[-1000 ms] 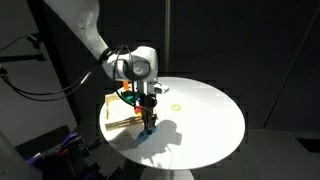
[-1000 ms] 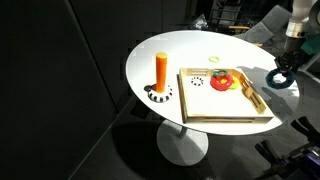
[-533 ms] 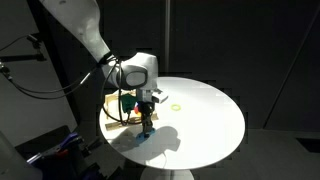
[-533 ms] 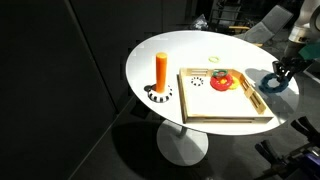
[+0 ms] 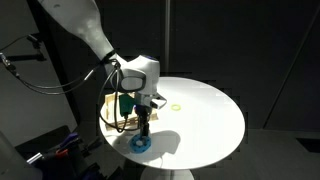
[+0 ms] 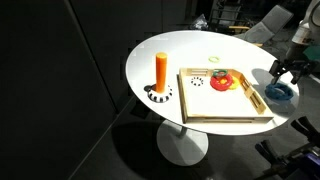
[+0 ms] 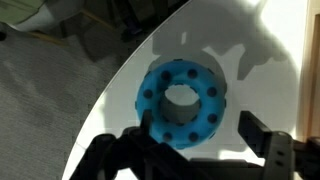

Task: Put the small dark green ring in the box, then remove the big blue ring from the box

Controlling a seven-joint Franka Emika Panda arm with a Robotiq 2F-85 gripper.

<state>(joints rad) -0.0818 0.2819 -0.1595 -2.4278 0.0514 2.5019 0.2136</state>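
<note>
Lying beneath parted jaws, big blue ring (image 7: pixel 160 112)

The big blue ring (image 7: pixel 183 100) is lying flat on the worktop (image 6: pixel 180 50) close to its curved rim, so little bare surface is remaining on the outer side. The pincer (image 6: pixel 287 73) is hanging over the ring with jaws spread. The box (image 6: pixel 225 119) is sitting near the ring, its low wall blocking a level approach from that side. The orange peg (image 6: pixel 161 68) is standing upright beyond the box, well apart. The worktop behind the box is offering open passage, carrying only a thin pale ring (image 6: pixel 213 58).
</note>
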